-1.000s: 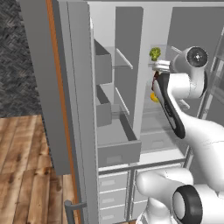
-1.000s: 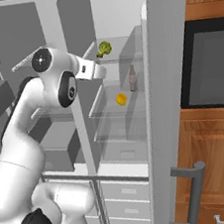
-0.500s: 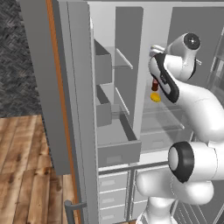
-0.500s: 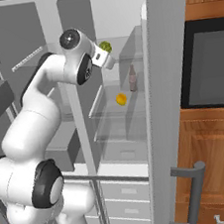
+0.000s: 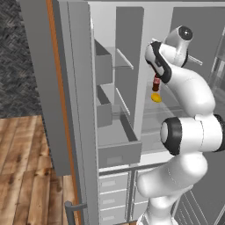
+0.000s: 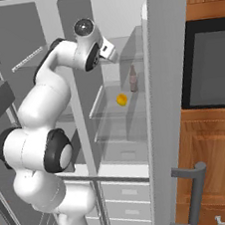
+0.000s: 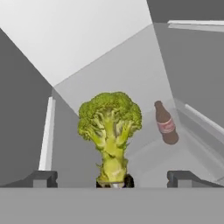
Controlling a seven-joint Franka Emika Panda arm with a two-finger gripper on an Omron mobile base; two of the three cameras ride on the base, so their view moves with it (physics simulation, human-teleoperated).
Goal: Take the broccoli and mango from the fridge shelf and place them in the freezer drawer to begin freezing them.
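The broccoli [image 7: 111,124] stands upright on the upper fridge shelf, straight ahead in the hand view. My gripper [image 7: 113,179] is open, its fingertips [image 7: 41,178] wide apart on either side of the pale stalk and not touching it. In the right base view my hand [image 6: 108,50] reaches into the top of the fridge and covers the broccoli. The mango [image 6: 122,99] [image 5: 156,97] lies on the glass shelf below, beside the dark bottle [image 6: 133,78] [image 7: 165,123]. The freezer drawer [image 5: 119,153] is pulled out, low in the left compartment.
Grey door bins [image 5: 103,66] hang on the open left door. Small stacked drawers [image 5: 112,184] sit under the freezer drawer. The open right fridge door [image 6: 168,102] stands close to my arm, with wooden cabinets and an oven [image 6: 214,66] beyond.
My arm has swung up and further into the fridge's upper shelf. The hand now covers the broccoli in both base views. Mango and bottle have not moved.
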